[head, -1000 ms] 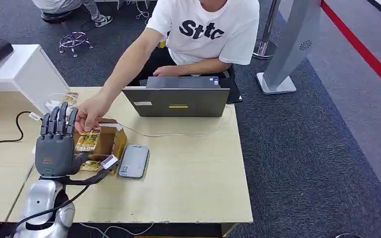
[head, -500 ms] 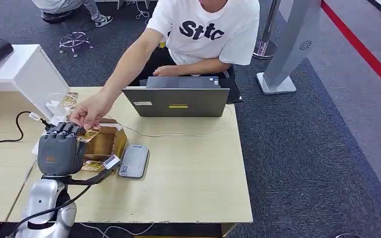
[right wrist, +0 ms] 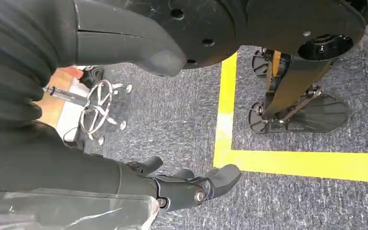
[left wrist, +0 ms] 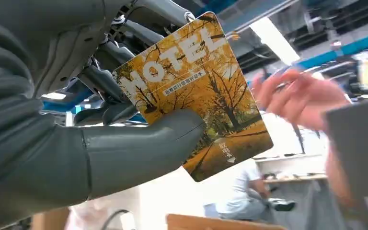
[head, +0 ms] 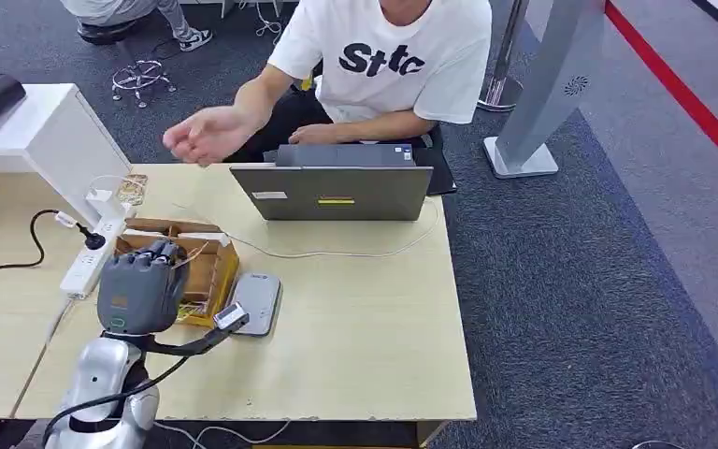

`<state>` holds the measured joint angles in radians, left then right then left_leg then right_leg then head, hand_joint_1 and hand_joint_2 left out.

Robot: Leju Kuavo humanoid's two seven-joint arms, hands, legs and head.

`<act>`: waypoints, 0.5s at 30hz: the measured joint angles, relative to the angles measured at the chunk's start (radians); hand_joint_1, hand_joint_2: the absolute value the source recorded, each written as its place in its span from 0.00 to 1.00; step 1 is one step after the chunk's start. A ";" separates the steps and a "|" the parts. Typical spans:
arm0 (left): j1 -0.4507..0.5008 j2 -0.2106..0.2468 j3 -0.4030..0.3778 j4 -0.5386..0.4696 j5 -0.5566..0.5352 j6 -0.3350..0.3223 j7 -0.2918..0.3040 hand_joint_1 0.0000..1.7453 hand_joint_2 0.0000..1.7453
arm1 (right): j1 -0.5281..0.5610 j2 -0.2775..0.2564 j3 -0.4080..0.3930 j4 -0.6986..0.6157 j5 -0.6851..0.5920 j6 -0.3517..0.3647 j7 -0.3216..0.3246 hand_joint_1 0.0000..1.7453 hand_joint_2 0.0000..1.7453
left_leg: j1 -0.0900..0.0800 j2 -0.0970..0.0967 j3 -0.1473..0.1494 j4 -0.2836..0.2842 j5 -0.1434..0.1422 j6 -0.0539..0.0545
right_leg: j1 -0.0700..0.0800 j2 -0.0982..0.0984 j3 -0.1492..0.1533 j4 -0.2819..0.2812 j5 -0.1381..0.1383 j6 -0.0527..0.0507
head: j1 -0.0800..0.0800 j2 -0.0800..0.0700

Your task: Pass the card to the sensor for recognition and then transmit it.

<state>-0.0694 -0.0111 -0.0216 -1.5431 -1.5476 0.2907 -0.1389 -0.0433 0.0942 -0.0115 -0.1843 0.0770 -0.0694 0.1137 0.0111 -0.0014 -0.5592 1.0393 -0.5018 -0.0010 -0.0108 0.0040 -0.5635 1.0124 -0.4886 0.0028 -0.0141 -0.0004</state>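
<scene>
- Left robot hand point(head: 140, 292) raised over the cardboard box point(head: 208, 265) at the near-left part of the worktop point(head: 355, 327), back of the hand towards the head camera, fingers curled in.
- Grasping the card point(left wrist: 196, 93): in the left wrist view, pinched between the thick grey thumb point(left wrist: 139, 148) on its printed face and darker fingers point(left wrist: 103, 81) behind it.
- Card yellow with autumn trees, marked "HOTEL" in white, a line of small print below and a small white arrow near one corner; held clear of the worktop, most of its face free of the hand.
- In the head view, just a sliver of the card at the fingertips, above the box's open top.
- Grey card sensor point(head: 253, 303) flat on the worktop, just beside the box on its right, close to the left wrist.
- Person's hand point(head: 208, 134) lifted in the air beyond the far worktop edge, apart from the robot hand and the card; blurred in the left wrist view past the card's edge.
- Person in a white printed T-shirt seated behind a grey laptop point(head: 333, 191) at the far edge.
- White power strip point(head: 91, 258) with a black plug left of the box; thin white cable trailing across the worktop from the laptop side.
- Right robot hand point(right wrist: 191, 187) hanging over grey carpet point(right wrist: 172, 120) near a yellow floor line point(right wrist: 287, 163), released, fingers loosely bent and apart, nothing in them.
</scene>
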 joint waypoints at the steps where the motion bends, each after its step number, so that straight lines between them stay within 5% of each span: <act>1: 0.000 0.000 -0.010 0.005 0.000 -0.003 0.001 1.00 1.00 | 0.000 0.000 0.000 0.000 0.002 0.000 0.000 0.00 1.00 | 0.000 0.000 0.000 0.000 0.000 0.000 | 0.000 0.000 0.000 0.000 0.000 0.000 | 0.000 0.000; 15: -0.003 0.022 -0.144 0.158 0.002 -0.022 -0.003 1.00 1.00 | 0.000 0.000 0.000 0.000 0.018 0.011 -0.003 0.00 1.00 | 0.000 0.000 0.000 0.000 0.000 0.000 | 0.000 0.000 0.000 0.000 0.000 0.000 | 0.000 0.000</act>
<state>-0.0721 0.0110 -0.1659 -1.3848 -1.5461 0.2686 -0.1423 -0.0432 0.0942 -0.0118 -0.1843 0.0950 -0.0580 0.1110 0.0112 -0.0012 -0.5592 1.0392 -0.5018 -0.0010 -0.0108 0.0042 -0.5637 1.0124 -0.4886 0.0028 -0.0141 -0.0004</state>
